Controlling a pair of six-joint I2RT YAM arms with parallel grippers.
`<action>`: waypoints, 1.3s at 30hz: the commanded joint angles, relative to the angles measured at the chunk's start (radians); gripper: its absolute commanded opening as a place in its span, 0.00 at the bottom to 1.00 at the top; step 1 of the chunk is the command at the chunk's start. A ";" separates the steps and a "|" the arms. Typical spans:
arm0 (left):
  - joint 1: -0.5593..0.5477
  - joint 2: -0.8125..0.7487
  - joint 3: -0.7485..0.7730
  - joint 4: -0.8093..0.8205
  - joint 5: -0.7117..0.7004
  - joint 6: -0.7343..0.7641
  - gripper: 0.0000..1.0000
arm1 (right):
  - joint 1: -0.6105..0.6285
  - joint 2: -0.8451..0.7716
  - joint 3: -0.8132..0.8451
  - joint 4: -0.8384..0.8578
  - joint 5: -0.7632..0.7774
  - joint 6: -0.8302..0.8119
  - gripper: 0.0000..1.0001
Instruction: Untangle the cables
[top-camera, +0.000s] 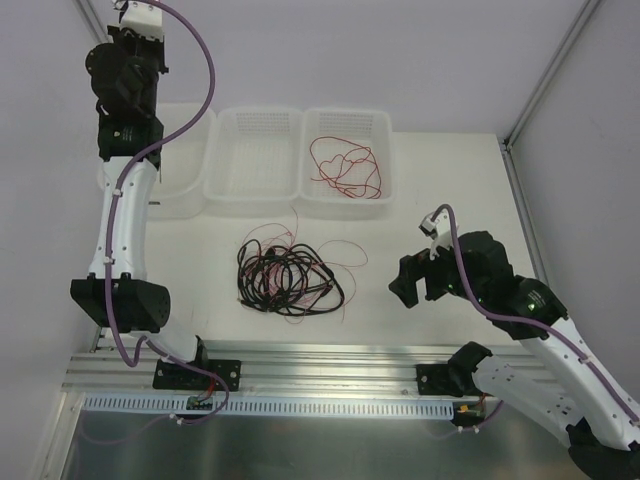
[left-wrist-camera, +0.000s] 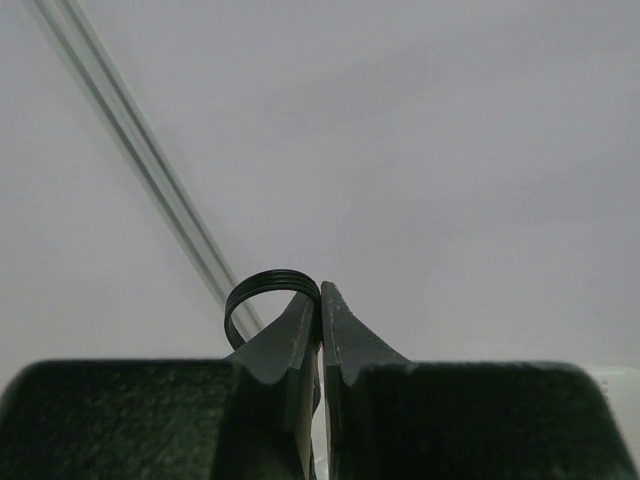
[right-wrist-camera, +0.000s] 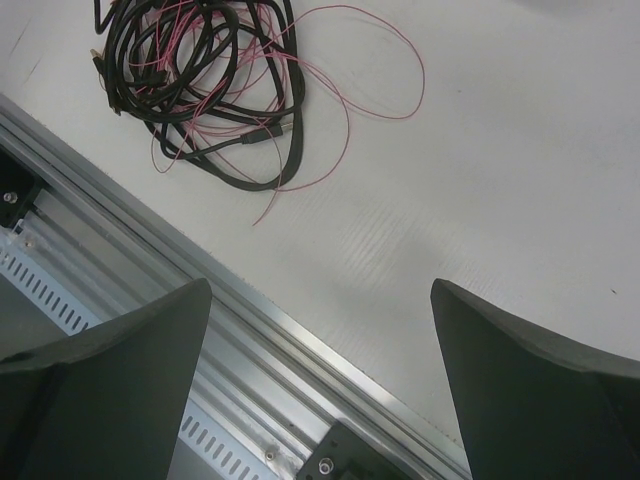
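Note:
A tangle of black and thin pinkish-red cables (top-camera: 288, 275) lies on the white table in front of the baskets; the right wrist view shows the same tangle (right-wrist-camera: 200, 90) at its upper left. One red cable (top-camera: 345, 168) lies coiled in the right basket (top-camera: 385, 150). My left gripper (left-wrist-camera: 320, 292) is raised high above the left basket, pointing at the wall, its jaws shut on a small loop of black cable (left-wrist-camera: 262, 287). My right gripper (top-camera: 418, 288) hovers open to the right of the tangle, and in its own view the right gripper (right-wrist-camera: 320, 300) has nothing between its fingers.
Three white baskets stand in a row at the back: the left one (top-camera: 185, 195) under my left arm (top-camera: 125, 200), the middle one (top-camera: 255, 190) and the right one. An aluminium rail (top-camera: 320, 365) runs along the near table edge. Frame posts rise at the corners.

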 joint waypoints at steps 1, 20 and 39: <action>-0.002 -0.042 -0.034 0.071 0.015 -0.051 0.02 | 0.003 -0.002 -0.006 0.047 -0.029 -0.017 0.97; -0.082 -0.098 -0.433 0.397 -0.181 0.146 0.03 | 0.005 -0.016 -0.027 0.043 -0.048 -0.009 0.97; -0.056 0.144 -0.438 0.451 -0.359 0.162 0.09 | 0.003 -0.019 -0.049 0.032 -0.046 -0.018 0.97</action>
